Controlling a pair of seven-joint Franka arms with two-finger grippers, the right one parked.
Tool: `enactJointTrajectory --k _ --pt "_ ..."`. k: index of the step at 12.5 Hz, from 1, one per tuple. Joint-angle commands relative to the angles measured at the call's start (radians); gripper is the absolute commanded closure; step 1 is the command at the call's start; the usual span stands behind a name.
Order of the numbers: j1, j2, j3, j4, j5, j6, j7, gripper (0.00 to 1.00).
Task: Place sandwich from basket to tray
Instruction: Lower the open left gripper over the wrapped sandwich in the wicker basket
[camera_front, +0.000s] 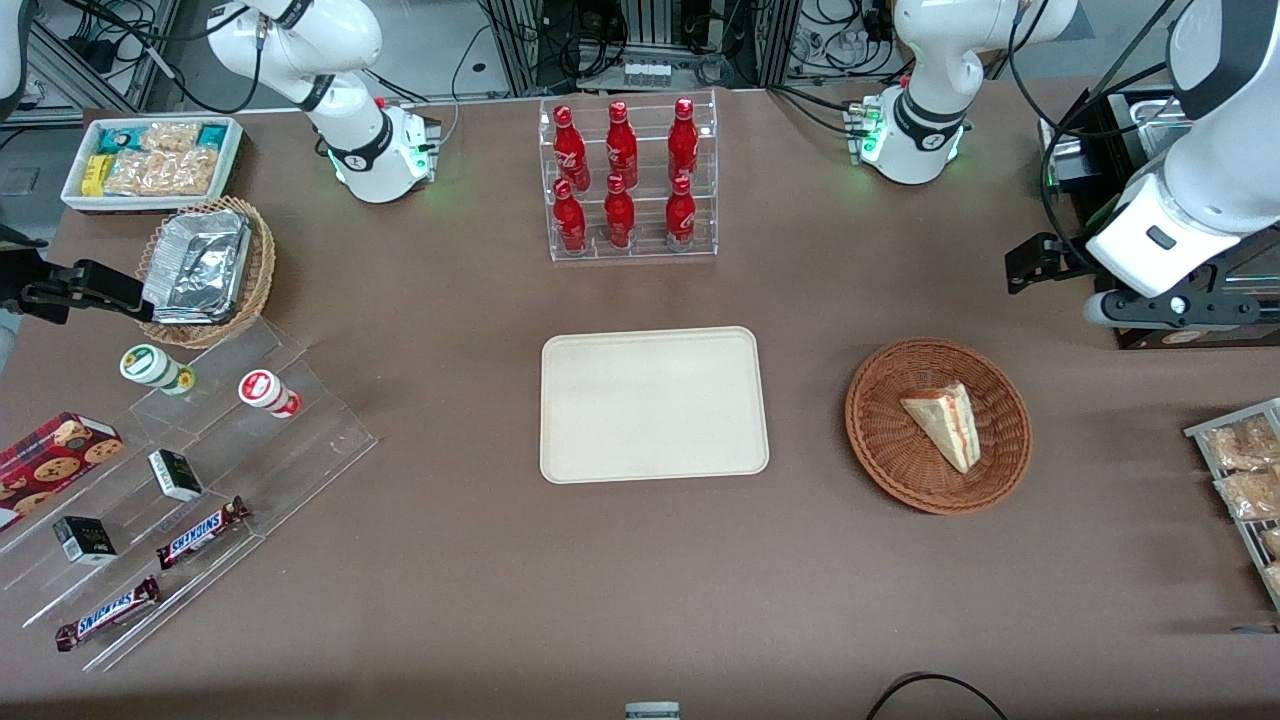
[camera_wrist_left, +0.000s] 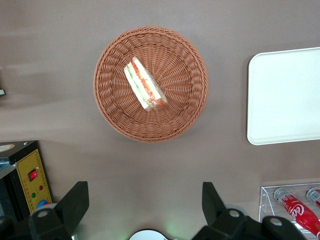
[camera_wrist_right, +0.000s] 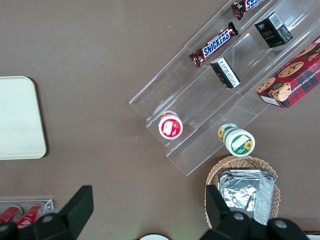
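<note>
The sandwich lies on its side in the middle of the basket, right of centre in the front view, and looks soft, light and easily crushed, so a gentle pinch across its two bread faces near the thick end seems safest. The bare tray sits mid-frame. The gripper, fingers spread wide and empty, hangs high, upper right.

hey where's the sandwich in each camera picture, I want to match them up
Front view: the sandwich lies in the basket, toward the working arm's end of the table, beside the tray.
Left wrist view: the sandwich lies in the basket, below the open gripper, which is high above the table.
Right wrist view: not in it.
Shared landmark: the tray.
</note>
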Motion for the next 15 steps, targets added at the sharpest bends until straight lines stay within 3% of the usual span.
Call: enactJointTrajectory --k 1,5,15 --pt "0.013 -0.006 -0.007 0.022 0.008 -0.031 0.014 0.0" --pt "0.008 0.036 -0.01 -0.022 0.01 -0.008 0.016 0.0" --pt "0.013 0.025 -0.007 -0.446 0.024 0.534 0.014 0.0"
